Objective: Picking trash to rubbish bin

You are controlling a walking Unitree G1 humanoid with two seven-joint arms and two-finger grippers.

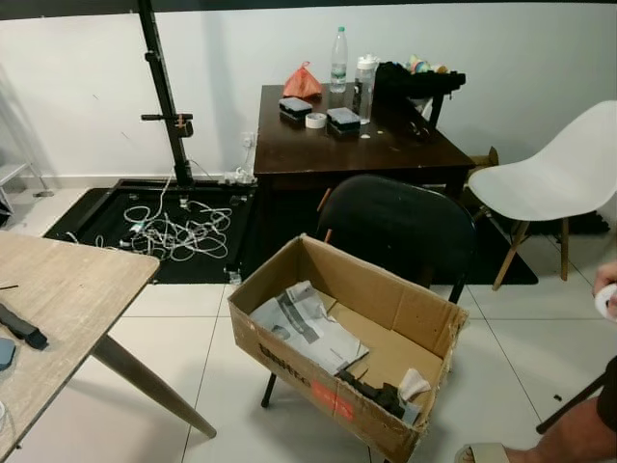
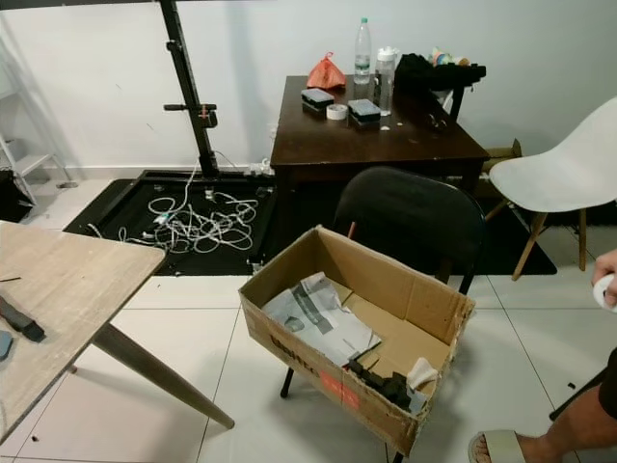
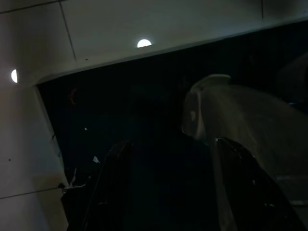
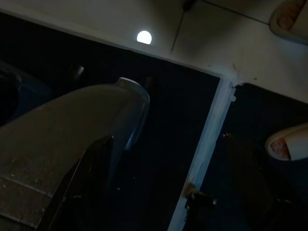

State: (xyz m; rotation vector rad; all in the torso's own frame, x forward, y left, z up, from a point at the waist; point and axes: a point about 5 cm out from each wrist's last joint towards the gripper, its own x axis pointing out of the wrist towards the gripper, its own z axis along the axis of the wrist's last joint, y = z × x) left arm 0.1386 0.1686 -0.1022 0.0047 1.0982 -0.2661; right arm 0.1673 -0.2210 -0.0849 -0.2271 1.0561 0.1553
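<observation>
An open cardboard box (image 1: 386,282) rests on the seat of a black chair (image 1: 405,217) in the middle of the floor. Inside it lie grey printed papers (image 1: 304,328), a crumpled white scrap (image 1: 413,384) and some black pieces (image 1: 381,394). At the right edge a person's hand (image 1: 605,280) holds something white (image 1: 606,302). Both arms are moving in the shade. The left gripper (image 3: 173,192) is open over dark floor, and the right gripper (image 4: 173,183) is open too, with nothing between its fingers.
A light wooden table (image 1: 58,289) juts in at the left with dark items on it. Behind stand a dark desk (image 1: 357,145) with bottles and clutter, a white chair (image 1: 559,174), a black stand (image 1: 164,96) and tangled cables (image 1: 178,231). The person's sandalled foot (image 1: 482,453) is close.
</observation>
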